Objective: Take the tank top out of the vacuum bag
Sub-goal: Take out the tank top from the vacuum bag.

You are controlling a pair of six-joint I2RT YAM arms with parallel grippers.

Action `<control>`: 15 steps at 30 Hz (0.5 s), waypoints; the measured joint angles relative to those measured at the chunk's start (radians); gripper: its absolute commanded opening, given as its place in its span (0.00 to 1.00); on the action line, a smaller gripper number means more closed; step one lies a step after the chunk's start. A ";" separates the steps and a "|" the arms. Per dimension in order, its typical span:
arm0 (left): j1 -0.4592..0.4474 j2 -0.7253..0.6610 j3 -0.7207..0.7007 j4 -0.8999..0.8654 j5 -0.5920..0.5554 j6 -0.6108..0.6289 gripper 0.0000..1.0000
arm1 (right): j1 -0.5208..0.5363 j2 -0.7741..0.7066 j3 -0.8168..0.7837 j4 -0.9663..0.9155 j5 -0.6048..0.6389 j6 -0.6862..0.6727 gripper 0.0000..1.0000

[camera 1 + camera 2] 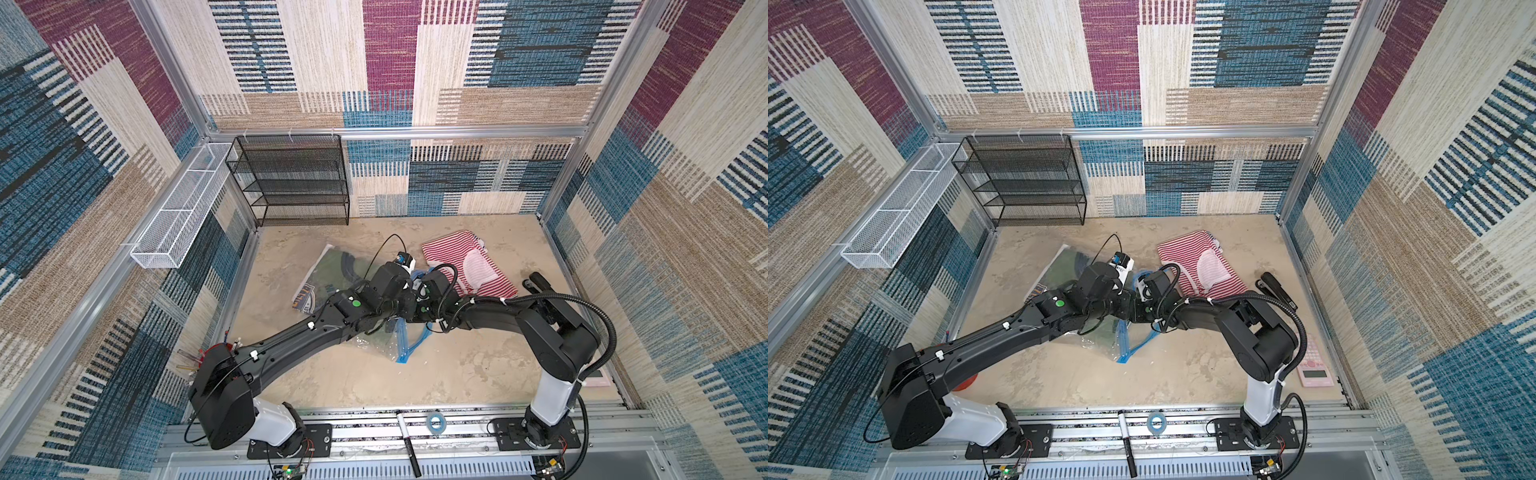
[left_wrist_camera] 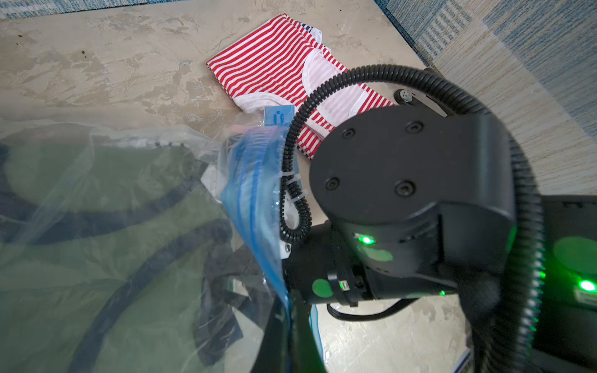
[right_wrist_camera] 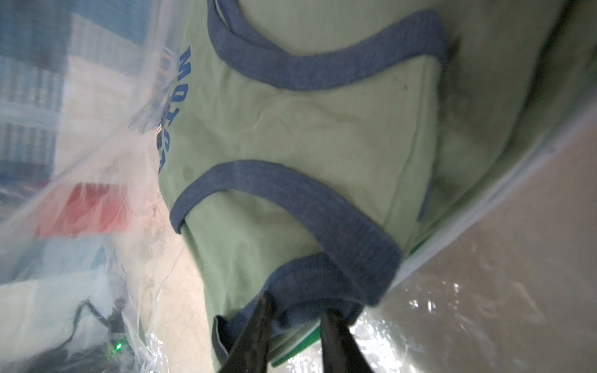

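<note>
Tank top (image 3: 307, 129) lies inside vacuum bag (image 2: 248, 181), striped shirt (image 2: 268, 71) beside.

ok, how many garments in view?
2: green tank top inside the vacuum bag; red-striped top loose on the table beyond it; arms cover part of the bag, so more may be hidden.

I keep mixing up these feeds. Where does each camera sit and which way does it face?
Top views: high behind the robot, looking down at the table; left arm and right arm meet over the vacuum bag.
Left wrist: faces across the bag to the striped shirt; right arm fills one side.
Right wrist: inside the bag, facing the tank top; own fingers straddle its strap.
Shared: both top views and the left wrist show the shirt.
</note>
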 measured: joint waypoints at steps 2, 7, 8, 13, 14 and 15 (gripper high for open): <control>0.000 0.002 0.000 0.000 0.002 0.000 0.00 | 0.000 0.010 0.008 0.000 -0.003 -0.004 0.05; 0.001 0.000 0.000 0.000 0.002 0.000 0.00 | 0.000 0.010 0.016 0.009 -0.009 -0.020 0.00; 0.002 -0.002 0.000 0.000 0.002 0.000 0.00 | 0.000 0.003 0.015 0.008 -0.009 -0.022 0.00; 0.002 -0.005 0.000 0.007 0.002 0.000 0.00 | 0.000 -0.065 -0.008 0.063 -0.014 -0.034 0.00; 0.002 -0.005 0.000 0.010 0.000 0.000 0.00 | 0.000 -0.077 -0.013 0.076 -0.018 -0.035 0.00; 0.002 -0.005 0.000 0.013 -0.001 0.000 0.00 | 0.000 -0.083 -0.014 0.085 -0.024 -0.037 0.00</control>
